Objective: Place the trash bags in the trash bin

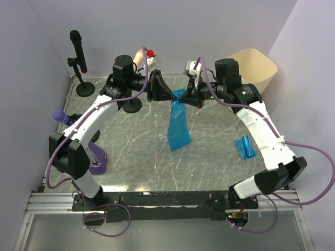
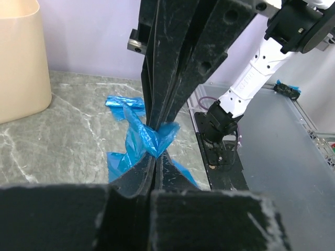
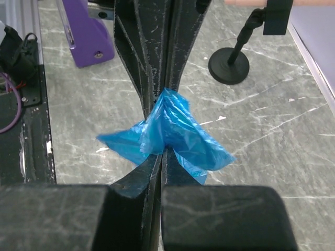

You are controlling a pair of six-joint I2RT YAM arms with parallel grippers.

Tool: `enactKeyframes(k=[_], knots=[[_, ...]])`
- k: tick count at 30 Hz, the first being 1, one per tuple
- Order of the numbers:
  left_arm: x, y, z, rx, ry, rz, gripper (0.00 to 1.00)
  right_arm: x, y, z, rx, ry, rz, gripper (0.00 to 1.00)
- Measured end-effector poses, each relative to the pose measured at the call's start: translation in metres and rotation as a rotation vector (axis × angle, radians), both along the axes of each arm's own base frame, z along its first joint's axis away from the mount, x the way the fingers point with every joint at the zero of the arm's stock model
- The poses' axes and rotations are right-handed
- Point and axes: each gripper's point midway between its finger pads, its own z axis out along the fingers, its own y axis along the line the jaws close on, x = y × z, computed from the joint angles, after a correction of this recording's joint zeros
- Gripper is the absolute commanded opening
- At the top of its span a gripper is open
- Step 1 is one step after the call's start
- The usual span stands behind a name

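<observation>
A blue trash bag [image 1: 177,125] hangs above the middle of the table, pinched at its top from both sides. My left gripper [image 1: 166,94] is shut on it; in the left wrist view my tips [image 2: 155,158] meet at the crumpled blue plastic [image 2: 149,138]. My right gripper [image 1: 184,97] is shut on the same bag, with its tips [image 3: 163,152] pressed into the bunched film [image 3: 175,130]. A second blue bag [image 1: 244,147] lies flat on the table at the right, and also shows in the left wrist view [image 2: 124,102]. The cream-beige trash bin [image 1: 256,68] stands upright at the back right corner.
A black microphone stand [image 1: 78,57] stands at the back left, its round base [image 3: 229,65] on the marble top. A purple holder [image 1: 97,162] and a purple-headed microphone [image 1: 63,117] are at the left. Walls close in the back and both sides.
</observation>
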Motion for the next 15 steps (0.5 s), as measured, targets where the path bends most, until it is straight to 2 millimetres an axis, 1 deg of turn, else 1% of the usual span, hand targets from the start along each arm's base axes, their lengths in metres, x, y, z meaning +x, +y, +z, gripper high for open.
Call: enactKeyframes(k=[5, 8, 12, 15], knots=[[0.003, 0.004, -0.006, 0.018, -0.005, 0.020, 0.01, 0.001, -0.005, 0.002, 0.020, 0.018, -0.002, 0.00], [0.004, 0.010, -0.008, 0.031, -0.002, 0.033, 0.01, 0.002, -0.006, 0.003, 0.027, 0.023, -0.001, 0.00], [0.008, 0.023, -0.005, 0.036, 0.004, 0.064, 0.01, 0.005, -0.015, 0.003, 0.025, 0.030, -0.028, 0.00], [0.013, 0.030, -0.001, 0.032, 0.000, 0.086, 0.01, 0.002, -0.022, 0.003, 0.023, 0.037, -0.032, 0.00]])
